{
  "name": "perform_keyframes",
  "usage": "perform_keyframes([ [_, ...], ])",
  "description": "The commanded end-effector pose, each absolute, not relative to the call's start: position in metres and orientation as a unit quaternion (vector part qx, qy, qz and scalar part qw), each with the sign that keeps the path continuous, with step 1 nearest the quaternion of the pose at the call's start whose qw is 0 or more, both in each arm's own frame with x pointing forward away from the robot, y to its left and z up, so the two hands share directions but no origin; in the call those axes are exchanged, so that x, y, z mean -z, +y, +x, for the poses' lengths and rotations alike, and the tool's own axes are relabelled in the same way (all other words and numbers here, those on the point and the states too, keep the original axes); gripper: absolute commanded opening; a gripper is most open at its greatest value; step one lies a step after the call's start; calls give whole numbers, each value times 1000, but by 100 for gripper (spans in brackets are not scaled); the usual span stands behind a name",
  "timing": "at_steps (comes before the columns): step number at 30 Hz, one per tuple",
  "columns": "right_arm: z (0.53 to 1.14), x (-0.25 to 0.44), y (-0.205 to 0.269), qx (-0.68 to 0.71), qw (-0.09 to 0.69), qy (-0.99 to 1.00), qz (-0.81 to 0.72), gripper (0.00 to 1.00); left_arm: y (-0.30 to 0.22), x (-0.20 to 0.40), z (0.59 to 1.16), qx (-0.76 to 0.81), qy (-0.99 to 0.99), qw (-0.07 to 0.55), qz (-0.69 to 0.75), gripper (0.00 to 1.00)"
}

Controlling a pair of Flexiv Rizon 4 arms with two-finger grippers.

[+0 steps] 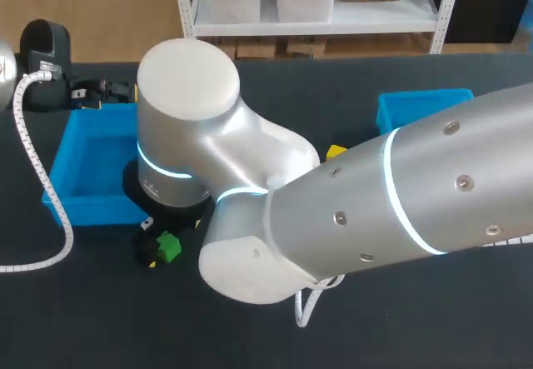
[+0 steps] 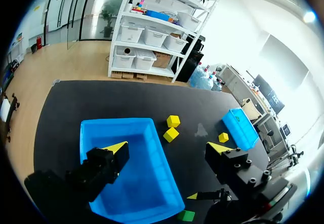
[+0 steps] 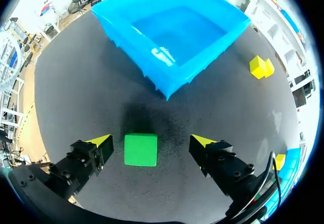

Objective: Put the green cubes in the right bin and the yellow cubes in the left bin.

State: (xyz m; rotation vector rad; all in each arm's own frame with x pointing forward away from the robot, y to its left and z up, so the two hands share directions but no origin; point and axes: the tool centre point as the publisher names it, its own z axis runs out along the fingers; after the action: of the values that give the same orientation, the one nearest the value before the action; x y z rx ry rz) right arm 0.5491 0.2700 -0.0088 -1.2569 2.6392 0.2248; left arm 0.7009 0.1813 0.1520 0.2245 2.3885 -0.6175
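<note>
Straddling a green cube (image 3: pixel 140 149) beside the left bin (image 3: pixel 132 41), the wide-open, empty right gripper (image 3: pixel 152 142) likely must lower, then close.

The surface (image 1: pixel 416 327) is black all over. The left bin (image 1: pixel 92 209) is bright blue, and the right bin (image 1: pixel 420 107) is the same blue. The green cube (image 3: pixel 140 149) is one flat, bright green with no marks. The yellow cubes (image 2: pixel 170 134) are plain yellow like a lemon. My right arm (image 1: pixel 400 202) is shiny silver with thin glowing white rings around it. My right end effector (image 3: pixel 151 142) and my left end effector (image 2: pixel 168 147) are both black with bright yellow tips. The cable (image 1: pixel 33 161) by the surface's left edge is white with a curly spiral pattern.
</note>
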Motion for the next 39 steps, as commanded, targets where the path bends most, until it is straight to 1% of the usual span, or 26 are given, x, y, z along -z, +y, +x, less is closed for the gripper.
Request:
perform_keyframes([
  [1,547,10,269,-69,110,896,-425,40,183,-150,700,240,909,329,87,100],
  [5,547,12,268,-64,112,897,-422,28,183,-150,700,240,909,329,87,100],
  [6,547,14,268,-63,112,898,-422,17,183,-150,700,240,909,329,87,100],
  [9,545,15,267,-60,111,898,-421,2,183,-150,700,240,909,329,87,100],
  [10,545,15,267,-59,110,898,-421,0,183,-150,700,240,909,329,87,100],
  [16,551,4,260,-59,121,897,-422,0,183,-150,700,240,909,329,87,100],
  [23,569,-15,241,-63,136,901,-407,0,183,-150,700,240,909,329,87,100],
  [31,590,-44,210,-71,162,906,-384,0,183,-150,700,240,909,329,87,100],
  [39,623,-82,166,-62,212,910,-351,0,183,-150,700,240,909,329,87,100],
])
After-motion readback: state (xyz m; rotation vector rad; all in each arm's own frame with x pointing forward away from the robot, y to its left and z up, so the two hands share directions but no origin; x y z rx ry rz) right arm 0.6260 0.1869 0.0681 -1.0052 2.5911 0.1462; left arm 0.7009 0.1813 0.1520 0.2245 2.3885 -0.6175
